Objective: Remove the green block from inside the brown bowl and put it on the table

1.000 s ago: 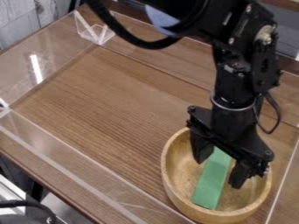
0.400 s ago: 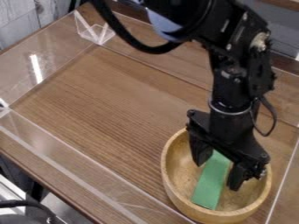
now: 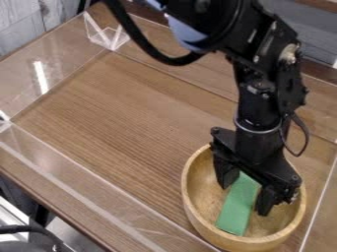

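views: one — a fixed outside camera | position: raised, off one corner of the brown wood-grain tabletop (image 3: 118, 108) | facing: obliquely down across it | range: middling — the black arm's upper part is cropped | overlap: none

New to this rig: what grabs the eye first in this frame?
The black gripper, pointing down with jaws open, straddles the upper end of the green block inside the brown bowl at lower right. The bright block stands out against the tan wood. The rest of the table is bare wood grain, edged by clear plastic walls.
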Robot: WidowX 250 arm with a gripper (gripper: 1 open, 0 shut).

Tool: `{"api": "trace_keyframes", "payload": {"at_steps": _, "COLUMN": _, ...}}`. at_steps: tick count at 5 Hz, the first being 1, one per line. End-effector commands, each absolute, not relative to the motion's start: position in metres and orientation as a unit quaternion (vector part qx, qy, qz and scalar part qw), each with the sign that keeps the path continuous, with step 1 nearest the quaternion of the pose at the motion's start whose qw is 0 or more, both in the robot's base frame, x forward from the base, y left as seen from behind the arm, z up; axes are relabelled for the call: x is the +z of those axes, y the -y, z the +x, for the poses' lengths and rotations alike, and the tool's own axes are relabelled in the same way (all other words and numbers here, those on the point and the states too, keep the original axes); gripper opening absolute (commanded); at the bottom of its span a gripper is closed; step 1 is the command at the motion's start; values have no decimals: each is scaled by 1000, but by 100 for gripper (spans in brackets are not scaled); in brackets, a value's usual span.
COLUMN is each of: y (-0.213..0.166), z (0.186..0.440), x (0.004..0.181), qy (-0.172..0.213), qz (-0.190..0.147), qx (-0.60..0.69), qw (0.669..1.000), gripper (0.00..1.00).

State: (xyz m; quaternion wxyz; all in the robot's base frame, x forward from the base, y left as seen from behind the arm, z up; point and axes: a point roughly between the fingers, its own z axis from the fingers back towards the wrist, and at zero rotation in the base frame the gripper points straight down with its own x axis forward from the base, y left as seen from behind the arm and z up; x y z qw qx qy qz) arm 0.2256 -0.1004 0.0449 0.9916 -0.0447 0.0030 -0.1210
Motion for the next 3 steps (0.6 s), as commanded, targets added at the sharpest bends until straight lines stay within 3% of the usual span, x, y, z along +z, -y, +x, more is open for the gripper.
{"api": "trace_keyframes", "payload": {"at_steps": 1, "y": 101, "z": 231, "x": 50, "qy": 9, "qz": -52, "qx": -117, "qw": 992, "gripper": 100}}
{"api": "trace_keyframes", "payload": {"at_steps": 3, "y": 101, "z": 233, "x": 43, "qy": 8, "qz": -54, "qx": -118, "qw": 992, "gripper": 100}}
